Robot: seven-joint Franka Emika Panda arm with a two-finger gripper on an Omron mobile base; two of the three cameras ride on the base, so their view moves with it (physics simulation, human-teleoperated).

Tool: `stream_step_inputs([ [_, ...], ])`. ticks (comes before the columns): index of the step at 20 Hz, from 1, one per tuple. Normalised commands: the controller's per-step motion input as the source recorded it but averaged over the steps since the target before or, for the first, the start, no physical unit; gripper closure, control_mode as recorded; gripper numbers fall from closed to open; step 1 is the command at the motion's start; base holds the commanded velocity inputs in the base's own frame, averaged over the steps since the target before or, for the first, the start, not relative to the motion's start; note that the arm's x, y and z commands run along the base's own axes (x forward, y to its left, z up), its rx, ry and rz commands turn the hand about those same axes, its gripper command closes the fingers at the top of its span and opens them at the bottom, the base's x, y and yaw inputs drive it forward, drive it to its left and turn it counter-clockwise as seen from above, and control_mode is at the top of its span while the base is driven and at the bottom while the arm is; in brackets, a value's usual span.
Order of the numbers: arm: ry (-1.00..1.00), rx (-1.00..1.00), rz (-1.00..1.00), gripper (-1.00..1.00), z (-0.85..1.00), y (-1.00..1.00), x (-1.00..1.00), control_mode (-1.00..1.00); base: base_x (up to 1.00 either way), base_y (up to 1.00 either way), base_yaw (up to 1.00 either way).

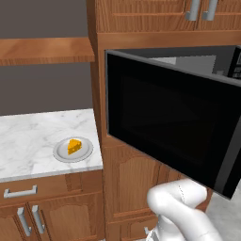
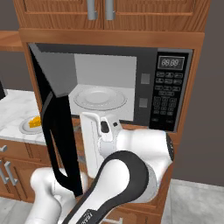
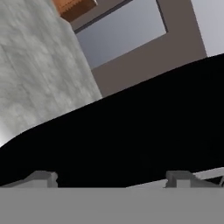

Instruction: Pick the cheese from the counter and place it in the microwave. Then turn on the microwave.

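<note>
I count one cheese (image 1: 74, 146) wedge, on the one grey plate (image 1: 60, 153) on the counter (image 1: 33, 136), at 9 o'clock of the microwave (image 2: 168, 94). Microwave door (image 1: 174, 127) swung open; one white plate (image 2: 99, 98) inside. Gripper (image 3: 111, 177): two fingertips spread wide, nothing between them, close up against the dark door.

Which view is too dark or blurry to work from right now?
Hand view: mostly a black mass close up, soft-edged, end effector tips plainly visible. Left base view: evenly lit, cheese sharp. Right base view: microwave interior bright, no glare.
</note>
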Motion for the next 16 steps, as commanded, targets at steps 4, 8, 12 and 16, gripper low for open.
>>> stream_step_inputs([
  [4,-0.09,-0.03,0.00,-1.00,0.00,0.31,-0.33,-1.00,0.00,0.00,0.00],
  [8,-0.09,-0.02,0.00,-1.00,0.00,0.31,-0.32,-1.00,0.00,0.00,0.00],
  [12,-0.10,-0.02,0.00,-1.00,0.00,0.32,-0.31,-1.00,0.00,0.00,0.00],
  [16,-0.10,-0.02,0.00,-1.00,0.00,0.32,-0.28,-1.00,0.00,0.00,0.00],
])
